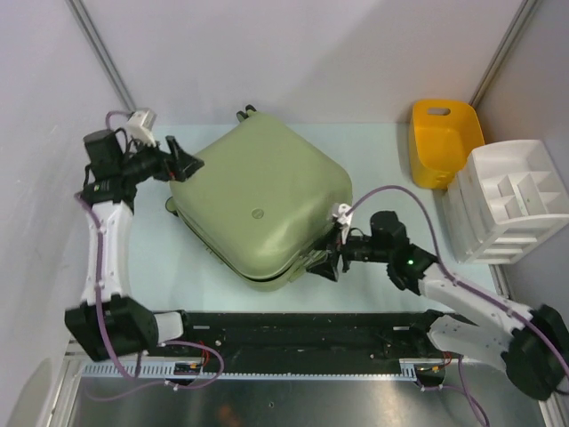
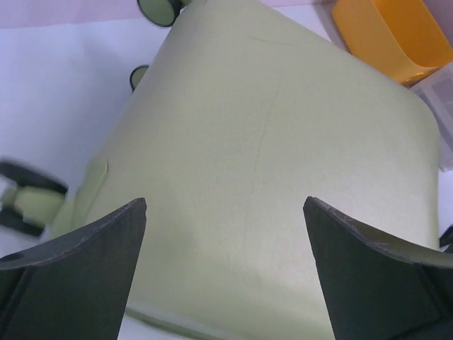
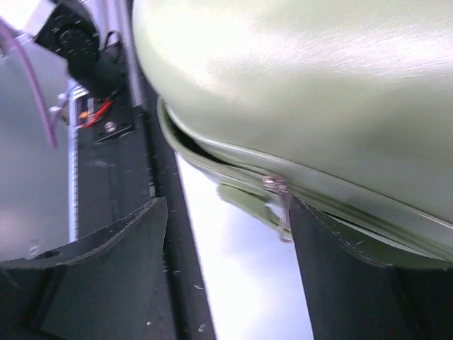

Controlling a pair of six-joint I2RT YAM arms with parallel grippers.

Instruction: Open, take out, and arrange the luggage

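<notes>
The pale sage-green luggage (image 1: pixel 258 205) lies flat on the table, lid closed, with a round logo on its shell. My left gripper (image 1: pixel 187 160) is open at the suitcase's far left corner; in the left wrist view the shell (image 2: pixel 269 156) fills the space between my fingers and wheels (image 2: pixel 28 195) show at the left. My right gripper (image 1: pixel 331 258) is open at the near right corner. In the right wrist view the zipper seam (image 3: pixel 233 159) gapes slightly and a metal zipper pull (image 3: pixel 282 209) hangs just beside my right finger (image 3: pixel 340 283).
A yellow plastic tub (image 1: pixel 443 140) and a white divided organizer tray (image 1: pixel 508 200) stand at the right edge of the table. A black rail (image 1: pixel 293 334) runs along the near edge. Walls close in on the left and at the back.
</notes>
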